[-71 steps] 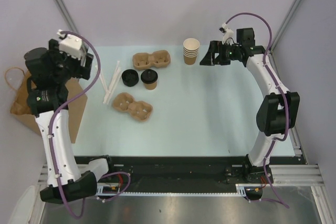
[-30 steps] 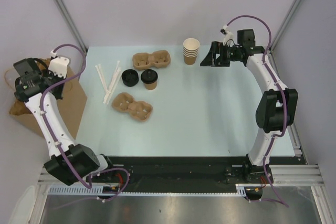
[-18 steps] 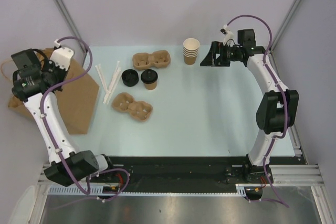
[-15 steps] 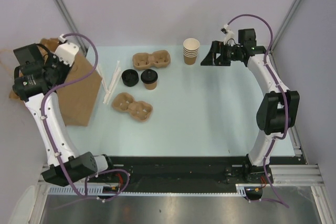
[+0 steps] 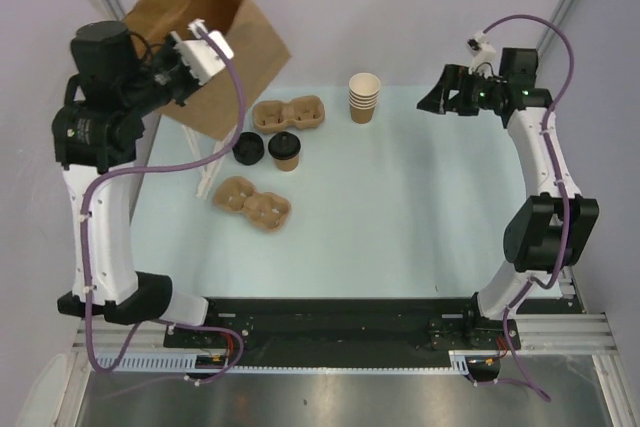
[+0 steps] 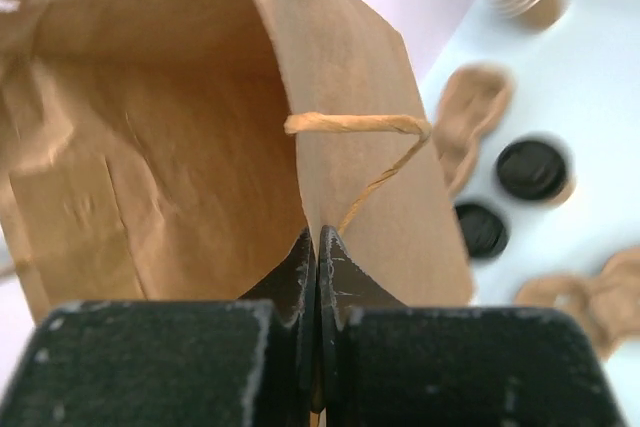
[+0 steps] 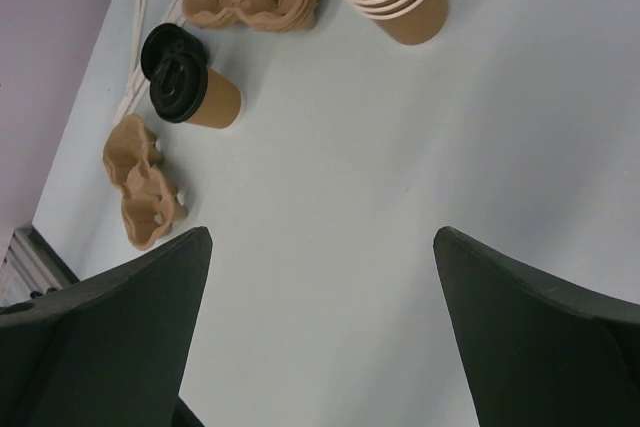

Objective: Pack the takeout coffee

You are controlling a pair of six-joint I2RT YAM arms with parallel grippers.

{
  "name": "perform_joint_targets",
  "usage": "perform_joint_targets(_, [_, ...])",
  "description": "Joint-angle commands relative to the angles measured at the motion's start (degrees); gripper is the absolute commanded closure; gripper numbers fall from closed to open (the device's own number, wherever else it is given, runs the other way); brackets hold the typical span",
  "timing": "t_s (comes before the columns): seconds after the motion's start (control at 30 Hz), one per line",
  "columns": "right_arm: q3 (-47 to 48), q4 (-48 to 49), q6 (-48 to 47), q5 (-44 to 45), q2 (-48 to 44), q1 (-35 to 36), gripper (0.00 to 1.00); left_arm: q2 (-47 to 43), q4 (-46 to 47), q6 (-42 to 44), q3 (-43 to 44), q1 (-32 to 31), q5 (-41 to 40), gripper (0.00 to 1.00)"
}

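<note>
The takeout coffee (image 5: 285, 150), a tan cup with a black lid, stands upright on the table left of centre; it also shows as the coffee (image 7: 190, 95) and, blurred, the coffee (image 6: 532, 169). My left gripper (image 5: 188, 75) is high over the back left corner, shut on the rim of a brown paper bag (image 5: 215, 37). In the left wrist view the fingers (image 6: 316, 247) pinch the bag (image 6: 150, 147) edge just below its twine handle (image 6: 360, 125), with the bag's inside showing. My right gripper (image 5: 432, 102) hovers at the back right, open and empty (image 7: 322, 237), well away from the coffee.
A loose black lid (image 5: 246, 149) lies just left of the coffee. Two pulp cup carriers (image 5: 289, 113) (image 5: 252, 201) sit behind and in front of it. A stack of lidless cups (image 5: 364, 97) stands at the back centre. White straws (image 5: 208, 165) lie at the left.
My left arm has swung the paper bag up from beside the table's left edge into the air over the back left corner. The right arm has drawn back to the right and risen.
</note>
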Motion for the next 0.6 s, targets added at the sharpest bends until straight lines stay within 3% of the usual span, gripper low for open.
perform_joint_targets(0.0, [-1.42, 0.35, -1.18, 1.06, -6.04, -3.16, 0.0, 1.45, 7.45, 3.05, -1.96, -10.26, 6.22, 1.0])
perform_joint_targets(0.17, [-3.26, -0.61, -1.71, 1.5, -10.35, -8.08, 0.0, 6.88, 10.36, 7.53, -3.19, -20.98, 10.52, 1.0])
perform_joint_targets(0.43, [-5.2, -6.14, -6.35, 1.85, -18.79, -12.4, 0.0, 14.99, 12.04, 12.88, -6.27, -30.58, 16.24, 1.0])
perform_joint_targets(0.57, [-5.64, -9.75, -8.47, 1.94, -22.13, -12.57, 0.0, 15.87, 10.81, 19.3, -13.1, -34.97, 16.68, 1.0])
